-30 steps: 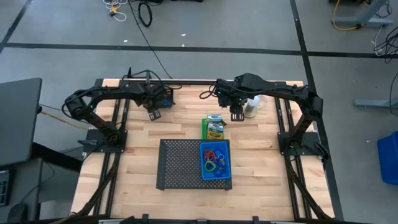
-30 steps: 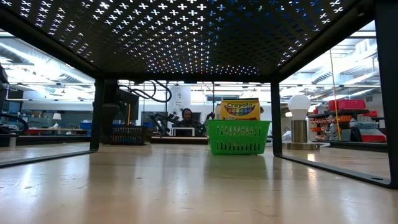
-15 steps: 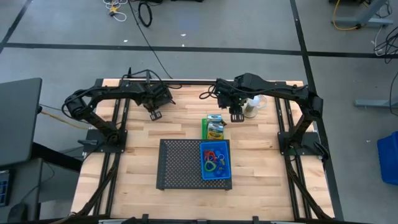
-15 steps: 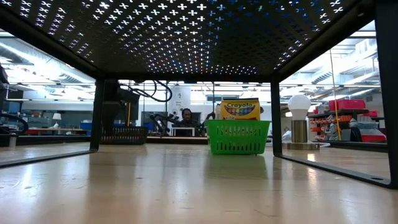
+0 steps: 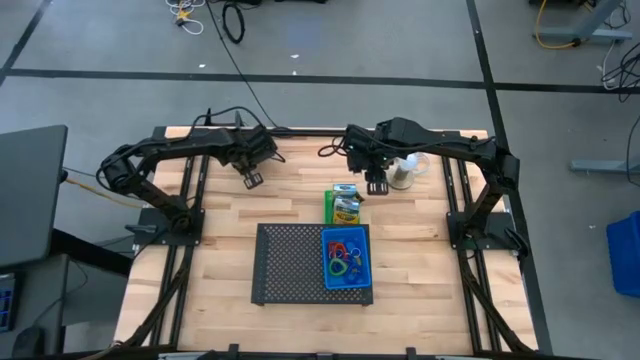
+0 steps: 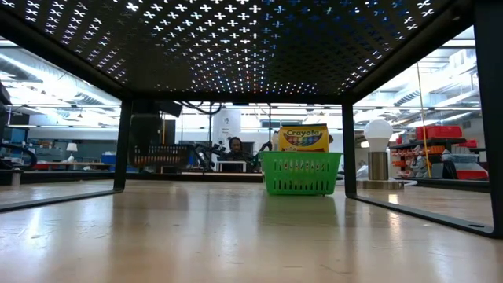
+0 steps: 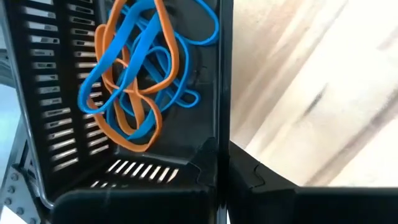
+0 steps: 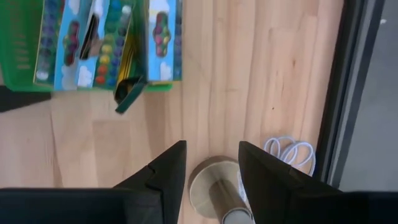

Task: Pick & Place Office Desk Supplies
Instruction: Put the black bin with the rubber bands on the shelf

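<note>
High view shows the left claw (image 5: pixel 250 178) over the far left part of the table (image 5: pixel 200 320), clamped on a black bin (image 5: pixel 258 150). The left wrist view shows one dark finger (image 7: pixel 214 165) pressed against the bin's slotted wall, with blue and orange bands (image 7: pixel 134 68) lying tangled inside it. In the low view the bin (image 6: pixel 159 156) hangs clear of the table top, well left of the green bin (image 6: pixel 301 173).

The right claw (image 5: pixel 377 185) hovers open at a moderate gap, holding nothing, with its fingers (image 8: pixel 165 171) apart. Just beside it on the table is the lamp (image 5: pixel 403 172), whose round base (image 8: pixel 208 186) shows between the fingertips in the wrist view. Nearer the front from this claw sits the green bin (image 5: pixel 344 203), filled with small boxes (image 8: pixel 106 40) and a yellow crayon box (image 6: pixel 303 137) standing upright.

Farther toward the front, a blue bin (image 5: pixel 346 258) holding coloured bands (image 5: pixel 342 255) rests on the right part of the mesh tray (image 5: pixel 290 262).
</note>
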Motion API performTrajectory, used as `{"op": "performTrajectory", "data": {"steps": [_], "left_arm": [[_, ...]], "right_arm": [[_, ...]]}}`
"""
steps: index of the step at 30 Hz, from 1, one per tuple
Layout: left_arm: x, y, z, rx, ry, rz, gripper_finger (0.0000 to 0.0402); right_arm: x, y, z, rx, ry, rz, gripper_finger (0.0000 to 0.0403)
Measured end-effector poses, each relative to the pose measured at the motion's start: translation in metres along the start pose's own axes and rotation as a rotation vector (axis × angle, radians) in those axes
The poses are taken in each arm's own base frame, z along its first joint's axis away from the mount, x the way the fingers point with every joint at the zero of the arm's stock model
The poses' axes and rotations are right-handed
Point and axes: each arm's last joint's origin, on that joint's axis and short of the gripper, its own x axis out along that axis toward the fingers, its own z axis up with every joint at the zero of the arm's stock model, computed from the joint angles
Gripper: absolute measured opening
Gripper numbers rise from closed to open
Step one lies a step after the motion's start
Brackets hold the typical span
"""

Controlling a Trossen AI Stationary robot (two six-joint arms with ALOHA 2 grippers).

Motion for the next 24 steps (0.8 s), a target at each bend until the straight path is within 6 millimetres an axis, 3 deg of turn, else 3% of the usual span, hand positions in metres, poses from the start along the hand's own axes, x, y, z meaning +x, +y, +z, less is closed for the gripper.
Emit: {"op": "performTrajectory", "data": {"steps": [10, 14, 19, 24], "left_arm": [[-0.032, -0.006, 0.009, 0.043, 0.043, 0.027, 0.0009], [-0.052, -0.011, 0.016, 0.069, -0.010, 0.021, 0.0009], [-0.094, -0.016, 0.019, 0.072, -0.229, 0.000, 0.0009], [-0.139, -0.019, 0.000, 0.071, -0.479, -0.090, 0.0009]], "right_arm": [[0.000, -0.003, 0.001, 0.016, -0.022, -0.010, 0.0156], [-0.006, -0.004, 0.006, 0.006, -0.123, -0.001, 0.0155], [-0.035, -0.003, 0.007, -0.024, -0.362, 0.037, 0.0140], [-0.072, 0.001, -0.001, -0.071, -0.591, 0.087, 0.0110]]}}
